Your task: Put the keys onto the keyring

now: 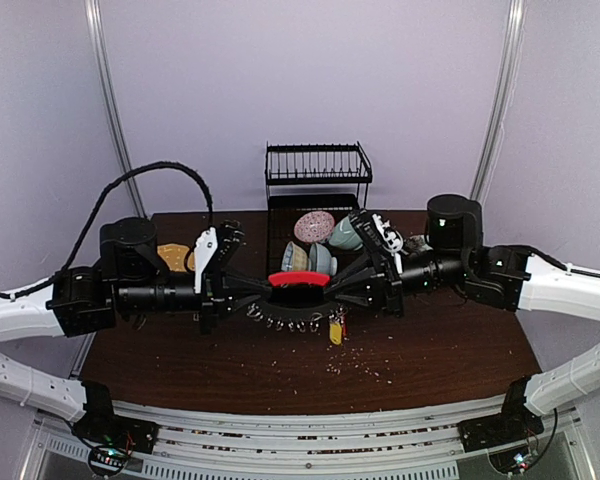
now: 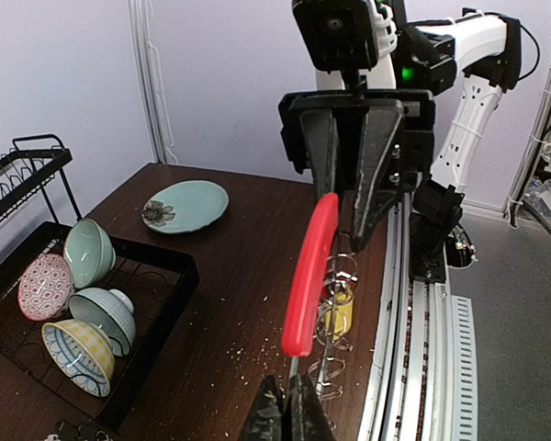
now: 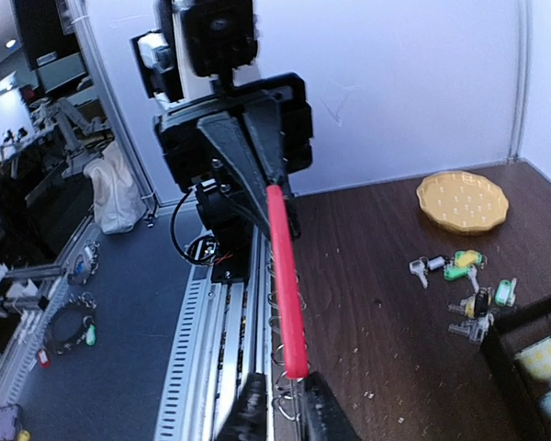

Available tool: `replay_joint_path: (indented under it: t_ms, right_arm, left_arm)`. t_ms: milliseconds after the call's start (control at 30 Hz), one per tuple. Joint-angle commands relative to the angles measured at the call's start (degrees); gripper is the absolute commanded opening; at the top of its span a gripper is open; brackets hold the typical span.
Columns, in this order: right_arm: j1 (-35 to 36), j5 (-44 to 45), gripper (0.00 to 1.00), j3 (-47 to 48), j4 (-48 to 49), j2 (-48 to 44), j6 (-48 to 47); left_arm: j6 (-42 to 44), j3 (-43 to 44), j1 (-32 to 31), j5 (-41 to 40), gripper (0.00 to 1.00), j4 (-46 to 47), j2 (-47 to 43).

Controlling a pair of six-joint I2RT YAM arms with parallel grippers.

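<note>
Above table (image 2: 239, 239), keyring (image 2: 309, 276) sits clamped inside left end effector (image 2: 289, 413).

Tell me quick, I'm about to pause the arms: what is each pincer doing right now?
Left pincer: closed, holding the keyring.
Right pincer: slightly open around the keyring's other end.
</note>
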Motion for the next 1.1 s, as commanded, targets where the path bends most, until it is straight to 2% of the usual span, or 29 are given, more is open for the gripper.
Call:
replay_joint_path:
  t_ms: [0, 133, 300, 400, 567, 633, 700, 867, 1000, 1067]
  right_arm:
    - [0.3, 6.1, 0.26, 1.0, -1.2, -1.7, -0.6]
    - [0.3, 8.1, 0.48, 1.2, -2.4, -2.3, -1.9]
    - [0.5, 4.1, 0.65, 6.1, -6.9, 2.4, -4.2]
    - [1.5, 1.3, 0.67, 9.7, -11.0, 6.5, -6.5]
    - [4.0, 0.1, 0.56, 16.5, -20.4, 12.7, -11.8]
    - [4.2, 0.4, 0.45, 17.0, -21.6, 13.4, -12.4]
    - [4.2, 0.8, 0.3, 16.4, -21.4, 13.1, -12.3]
    - [4.2, 2.8, 0.0, 13.8, -17.5, 11.5, -9.6]
    - [4.0, 1.7, 0.0, 11.5, -15.1, 9.1, -8.9]
    - [3.7, -0.3, 0.0, 10.4, -14.4, 7.7, -8.9]
  left_arm:
    - [-3.0, -1.9, 0.2, -1.0, 0.0, 7.5, 1.3]
    - [-2.4, -2.2, 0.2, 2.0, 0.0, 7.7, 3.0]
    - [-2.3, -2.0, 0.2, 5.9, 0.0, 9.2, 5.7]
    - [-2.4, -1.8, 0.1, 6.5, 0.0, 9.9, 6.3]
    - [-2.4, -1.5, 0.1, 5.6, 0.0, 9.3, 7.0]
    - [-2.4, -1.9, 0.1, 5.9, 0.0, 9.7, 6.6]
    - [-2.3, -1.9, 0.1, 5.6, 0.0, 9.3, 6.4]
    - [-2.0, -2.0, 0.1, 6.8, 0.0, 9.0, 6.3]
    - [-1.5, -2.2, 0.2, 8.5, 0.0, 8.7, 5.6]
    - [-0.5, -2.9, 0.2, 10.0, 0.38, 8.8, 3.6]
